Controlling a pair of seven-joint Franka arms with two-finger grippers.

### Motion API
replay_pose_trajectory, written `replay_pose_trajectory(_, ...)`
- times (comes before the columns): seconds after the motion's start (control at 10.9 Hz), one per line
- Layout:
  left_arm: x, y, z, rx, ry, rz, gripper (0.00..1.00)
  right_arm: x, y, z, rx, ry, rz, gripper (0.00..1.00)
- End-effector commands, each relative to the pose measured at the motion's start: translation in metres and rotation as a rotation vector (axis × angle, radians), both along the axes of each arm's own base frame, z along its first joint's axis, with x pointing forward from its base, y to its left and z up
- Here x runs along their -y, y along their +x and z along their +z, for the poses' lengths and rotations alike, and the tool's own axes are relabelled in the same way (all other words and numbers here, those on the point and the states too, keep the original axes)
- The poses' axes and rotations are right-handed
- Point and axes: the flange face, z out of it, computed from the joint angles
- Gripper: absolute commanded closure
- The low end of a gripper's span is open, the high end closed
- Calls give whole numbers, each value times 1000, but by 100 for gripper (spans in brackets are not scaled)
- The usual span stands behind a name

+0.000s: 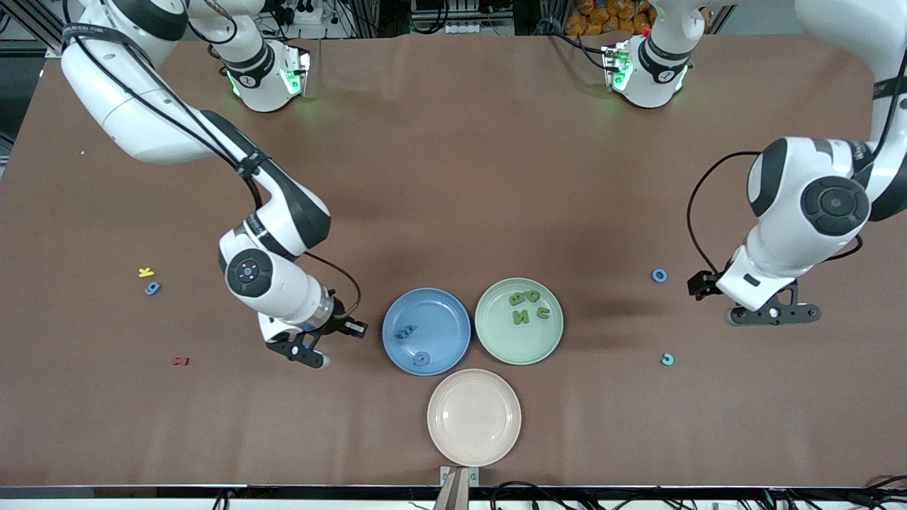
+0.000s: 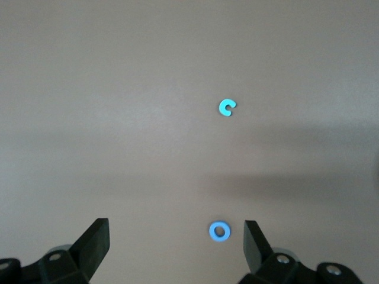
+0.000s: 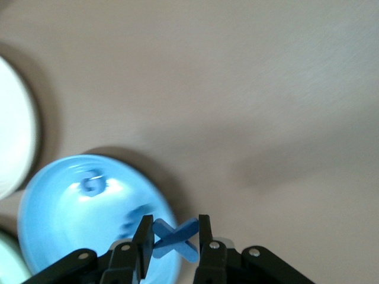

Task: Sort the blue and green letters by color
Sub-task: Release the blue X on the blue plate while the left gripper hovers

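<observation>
Carrying a blue X (image 3: 175, 238) pinched in its fingers, the right gripper (image 1: 306, 352) needs only to reach over the blue plate (image 1: 448, 303) and let go, while the left gripper (image 1: 774, 312) waits wide open.

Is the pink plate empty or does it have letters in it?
Empty. The pink plate shows only its bare inside, while the blue plate and green plate hold letters.

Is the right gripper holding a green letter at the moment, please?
No, the right gripper is shut on a blue X-shaped letter, held beside the blue plate.
</observation>
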Motion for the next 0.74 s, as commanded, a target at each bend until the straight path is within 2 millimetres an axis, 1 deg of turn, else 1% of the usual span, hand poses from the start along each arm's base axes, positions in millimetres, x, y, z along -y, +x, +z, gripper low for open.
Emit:
replay_pose_trajectory(0.0, -5, -21, 32, -37, -33, 0, 0, -35, 4, -5, 12, 111, -167, 100)
replay_pose_trajectory(0.09, -10, -22, 38, -36, -32, 10, 0, -46, 1, -5, 7, 140, -213, 100)
replay_pose_trajectory(0.28, -10, -24, 48, -28, -46, 14, 0, -60, -1, -7, 13, 176, -329, 100)
replay_pose_trajectory(0.37, -10, -25, 50, -28, -52, 17, 0, -68, -4, -13, 16, 194, -378, 94)
replay_pose_trajectory(0.46, -10, -27, 52, -36, -53, 20, 0, -75, -6, -20, 8, 208, -433, 60)
replay_pose_trajectory(0.55, -10, -28, 58, -30, -52, 21, 0, -74, -7, -27, 17, 188, -431, 16)
replay_pose_trajectory(0.64, -10, -29, 61, -30, -51, 21, 0, -66, -4, -32, 30, 165, -414, 0)
